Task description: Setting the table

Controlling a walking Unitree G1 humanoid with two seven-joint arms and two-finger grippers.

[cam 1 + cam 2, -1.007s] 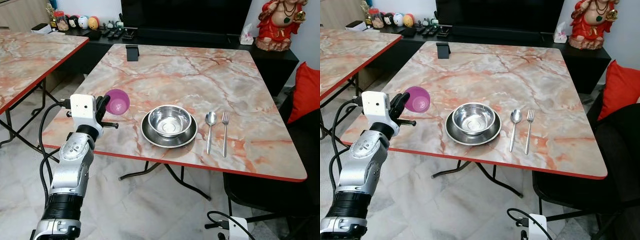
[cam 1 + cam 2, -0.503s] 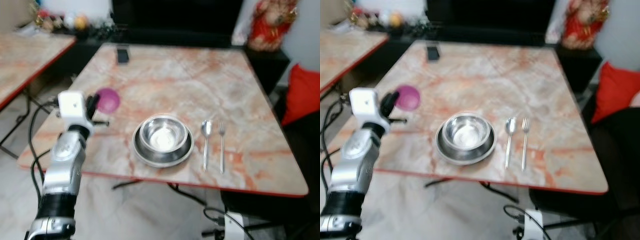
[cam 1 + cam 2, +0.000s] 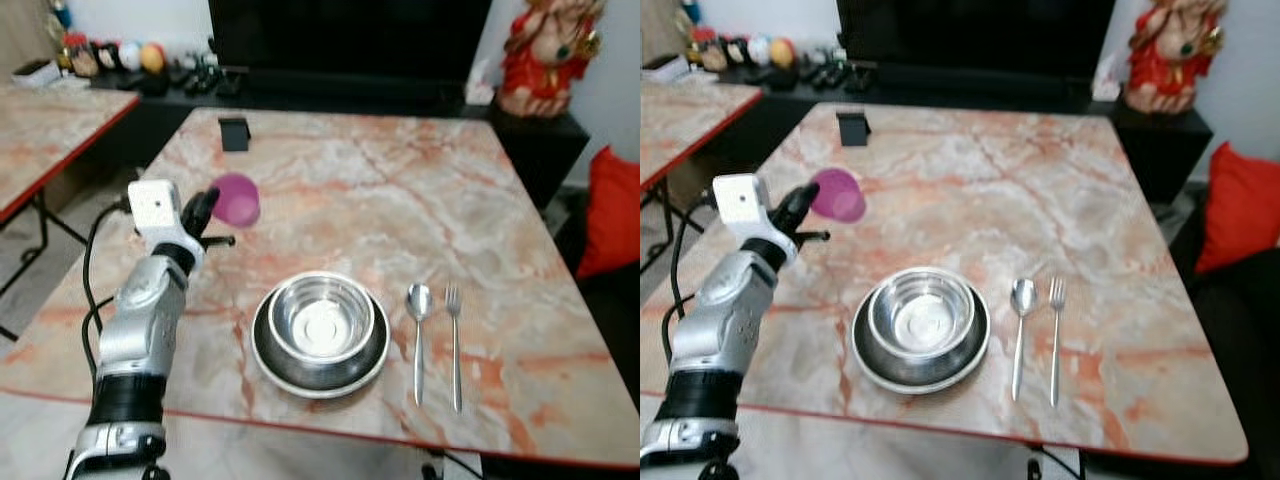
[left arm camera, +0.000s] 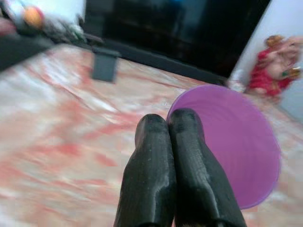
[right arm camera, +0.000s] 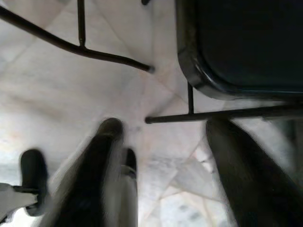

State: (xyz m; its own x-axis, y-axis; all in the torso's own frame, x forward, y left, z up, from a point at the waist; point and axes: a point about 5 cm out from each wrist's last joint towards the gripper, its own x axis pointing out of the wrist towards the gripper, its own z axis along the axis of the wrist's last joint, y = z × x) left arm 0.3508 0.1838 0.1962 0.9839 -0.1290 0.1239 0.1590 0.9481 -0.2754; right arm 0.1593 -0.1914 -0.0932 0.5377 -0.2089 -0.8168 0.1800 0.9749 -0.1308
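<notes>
My left gripper [image 3: 206, 208] is shut on the rim of a purple cup [image 3: 237, 199], holding it on its side a little above the left part of the marble table [image 3: 400, 180]. In the left wrist view the two black fingers [image 4: 156, 161] press together against the cup [image 4: 236, 142]. A steel bowl [image 3: 322, 318] sits in a steel plate [image 3: 270, 355] near the table's front edge. To their right lie a spoon [image 3: 419, 335] and a fork [image 3: 454, 340], side by side. My right gripper [image 5: 163, 126] hangs low over the floor, open.
A small black stand [image 3: 233, 133] is at the table's far left corner. A second marble table [image 3: 40, 120] lies to the left, a red statue [image 3: 540, 55] at the back right and a red cushion [image 3: 612, 210] to the right. A dark chair [image 5: 246, 42] stands near my right gripper.
The camera has come closer to the table and the view has shifted. My left arm with the purple cup now reaches farther in over the tabletop.
</notes>
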